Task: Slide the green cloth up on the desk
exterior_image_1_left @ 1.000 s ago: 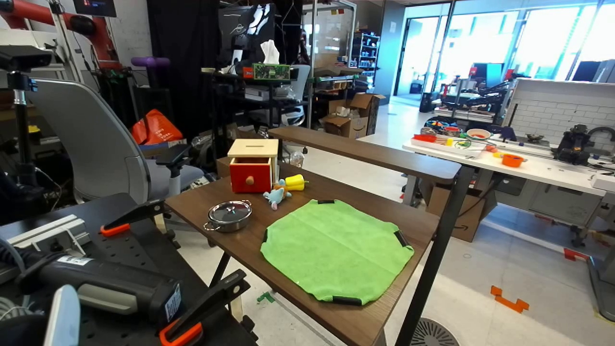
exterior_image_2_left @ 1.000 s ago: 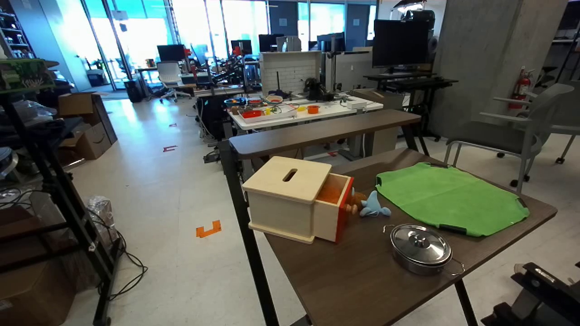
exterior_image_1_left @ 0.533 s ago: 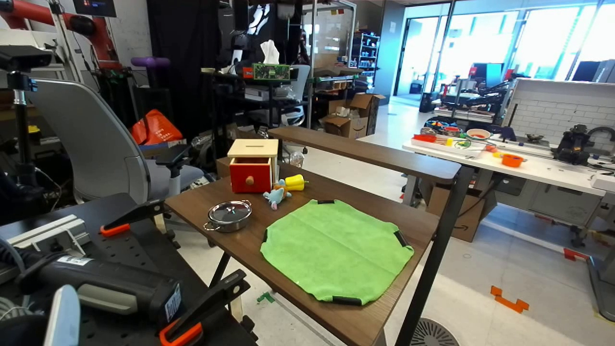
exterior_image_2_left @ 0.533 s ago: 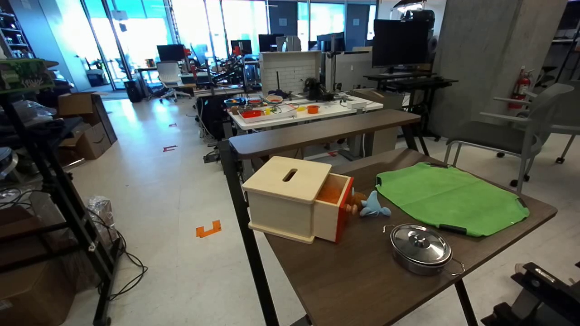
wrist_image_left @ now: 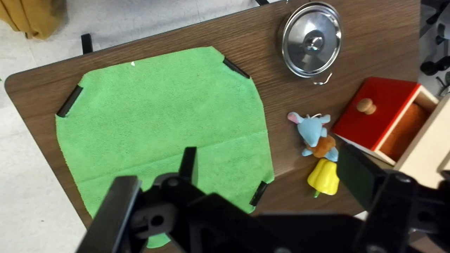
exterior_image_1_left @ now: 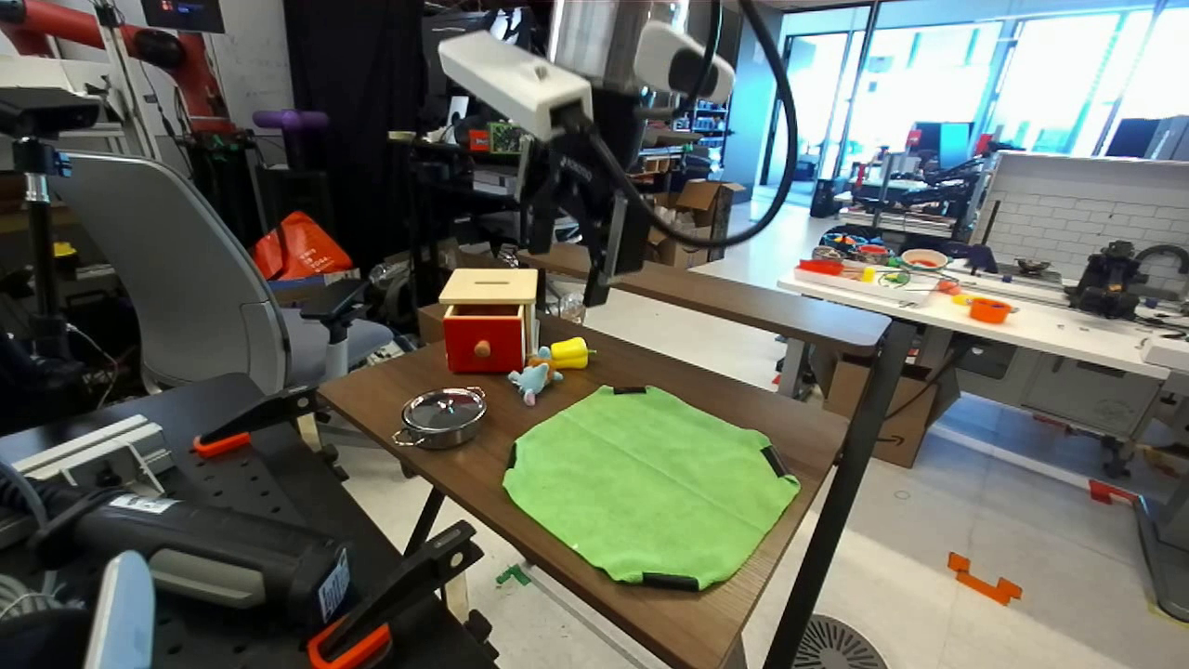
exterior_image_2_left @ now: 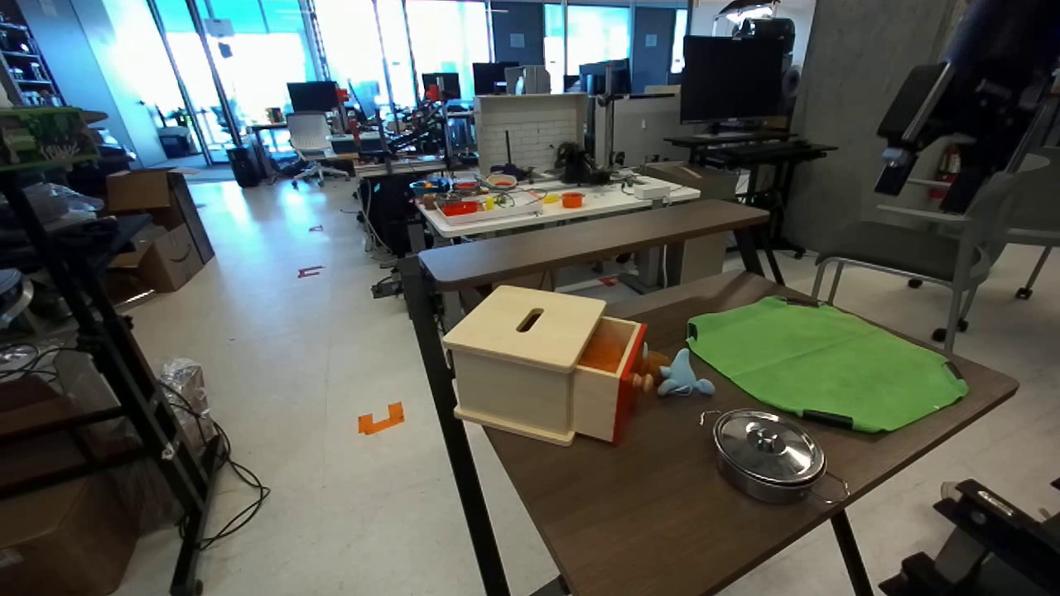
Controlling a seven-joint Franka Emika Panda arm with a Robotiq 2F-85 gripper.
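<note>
The green cloth [exterior_image_1_left: 650, 483] lies flat on the brown desk [exterior_image_1_left: 520, 502], with a black strip at each cut corner. It also shows in an exterior view [exterior_image_2_left: 820, 364] and in the wrist view [wrist_image_left: 158, 116]. My gripper [exterior_image_1_left: 568, 268] hangs in the air above the desk, well clear of the cloth. In an exterior view the gripper [exterior_image_2_left: 926, 187] is at the upper right, above the cloth's level. In the wrist view the gripper [wrist_image_left: 268, 160] has its jaws wide apart with nothing between them; its left finger and linkage hide part of the cloth's lower side.
A wooden box [exterior_image_2_left: 526, 331] with a red drawer [exterior_image_1_left: 485, 339] pulled partly out stands on the desk. Near it are a blue plush toy [wrist_image_left: 311, 130], a yellow pepper [wrist_image_left: 325, 177] and a lidded steel pot [wrist_image_left: 311, 40]. A raised shelf [exterior_image_1_left: 706, 293] runs along one long side.
The arm and gripper have come into both exterior views from above, down over the desk. The cloth and the other objects have not moved.
</note>
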